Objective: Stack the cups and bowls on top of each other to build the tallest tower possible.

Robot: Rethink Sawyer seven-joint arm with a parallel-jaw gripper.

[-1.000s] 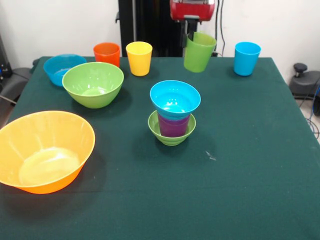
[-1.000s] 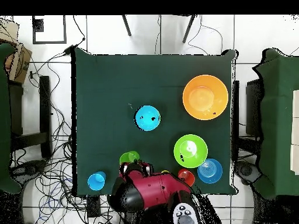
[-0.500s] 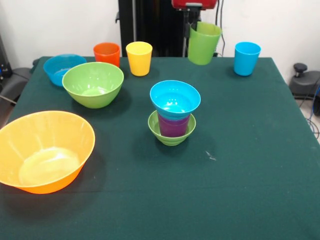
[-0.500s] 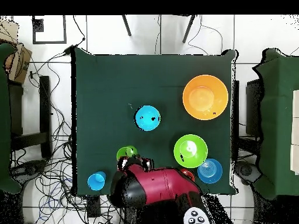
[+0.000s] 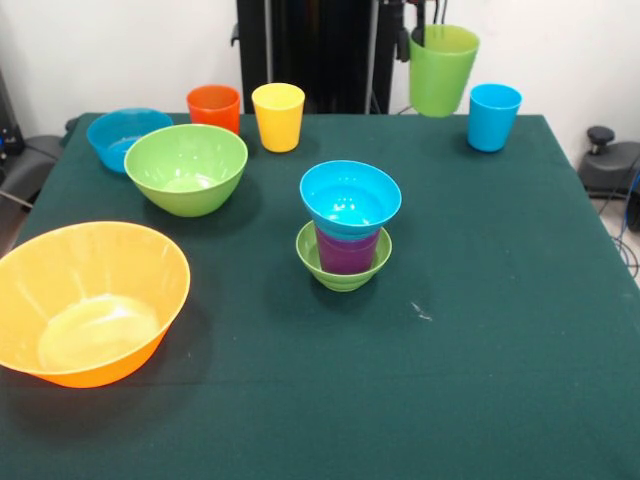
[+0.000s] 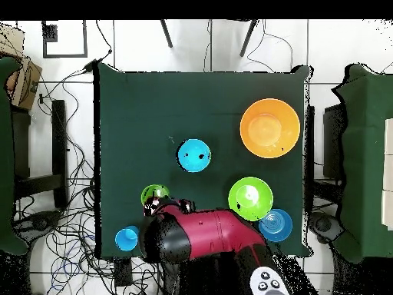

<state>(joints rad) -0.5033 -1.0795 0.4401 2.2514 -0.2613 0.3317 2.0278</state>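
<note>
A green cup (image 5: 442, 69) hangs in the air above the dark green surface (image 5: 480, 300), upright, with a dark pincer (image 5: 418, 22) finger at its rim; how the pincer's jaws stand cannot be made out. Taking the green cup as the landmark: a light blue cup (image 5: 494, 116) stands just to its right on the surface; a yellow cup (image 5: 278, 116) and an orange cup (image 5: 214, 107) stand well to its left, side by side. Farther left sit a medium blue bowl (image 5: 118, 135) and a medium green bowl (image 5: 186, 168). Below and left of it, a small green bowl (image 5: 343, 262) holds a purple cup (image 5: 347, 250), topped by a small blue bowl (image 5: 350, 197). A large orange bowl (image 5: 88, 300) lies far lower left.
</note>
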